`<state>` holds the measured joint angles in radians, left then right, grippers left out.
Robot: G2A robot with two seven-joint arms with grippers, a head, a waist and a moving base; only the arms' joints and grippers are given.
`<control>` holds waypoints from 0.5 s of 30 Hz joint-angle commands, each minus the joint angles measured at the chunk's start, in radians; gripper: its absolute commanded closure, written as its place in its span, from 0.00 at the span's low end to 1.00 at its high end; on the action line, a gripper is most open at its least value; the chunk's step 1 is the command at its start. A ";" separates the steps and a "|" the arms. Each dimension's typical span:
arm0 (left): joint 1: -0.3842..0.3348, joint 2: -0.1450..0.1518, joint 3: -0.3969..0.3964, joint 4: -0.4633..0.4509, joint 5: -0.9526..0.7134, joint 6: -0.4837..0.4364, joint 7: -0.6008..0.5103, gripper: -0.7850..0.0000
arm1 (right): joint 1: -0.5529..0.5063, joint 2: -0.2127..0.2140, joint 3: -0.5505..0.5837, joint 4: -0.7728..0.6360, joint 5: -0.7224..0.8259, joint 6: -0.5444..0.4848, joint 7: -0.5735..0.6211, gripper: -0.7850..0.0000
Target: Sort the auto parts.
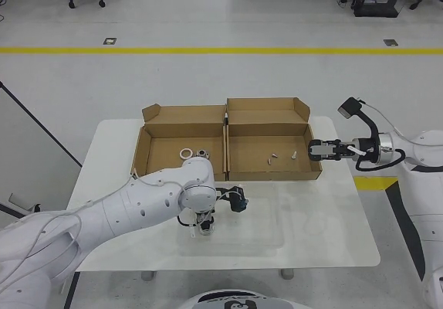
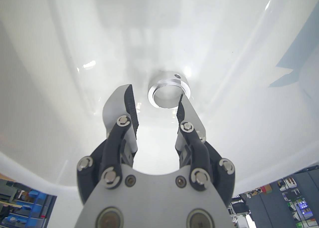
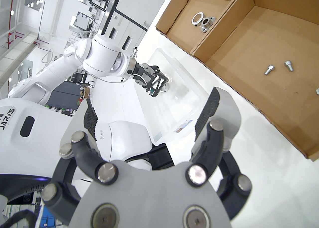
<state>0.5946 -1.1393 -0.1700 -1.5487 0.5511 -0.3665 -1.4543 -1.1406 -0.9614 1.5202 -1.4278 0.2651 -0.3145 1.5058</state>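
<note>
A silver metal ring collar [image 2: 169, 88] lies on the floor of a clear plastic tray [image 2: 74, 39]. My left gripper [image 2: 155, 100] points down into the tray [image 1: 268, 228], open, its fingertips just short of the collar, one tip overlapping the collar's edge. In the top view the left gripper [image 1: 204, 225] is at the tray's left part. My right gripper [image 3: 149, 114] is open and holds nothing; it hovers at the right wall of the right cardboard box [image 1: 318, 148]. The left box [image 1: 148, 154] holds a ring [image 3: 198, 19] and a flanged part [image 3: 206, 23]. Bolts [image 3: 269, 69] lie in the right box [image 3: 274, 104].
The two open cardboard boxes stand side by side at the table's back, flaps raised. The clear tray sits in front of them near the table's [image 1: 337, 232] middle. Bare white tabletop lies to the right of the tray.
</note>
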 commanded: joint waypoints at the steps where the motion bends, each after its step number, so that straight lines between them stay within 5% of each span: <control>1: 0.003 -0.005 0.000 0.009 0.004 -0.003 0.003 0.56 | 0.000 0.000 0.000 0.000 0.000 0.000 0.000 0.00; 15: 0.010 -0.021 0.000 0.036 0.010 -0.004 0.004 0.58 | 0.000 0.000 0.000 0.000 0.000 0.000 0.000 0.00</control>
<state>0.6040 -1.1603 -0.1700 -1.5145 0.5616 -0.3702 -1.4507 -1.1406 -0.9614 1.5202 -1.4278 0.2651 -0.3145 1.5058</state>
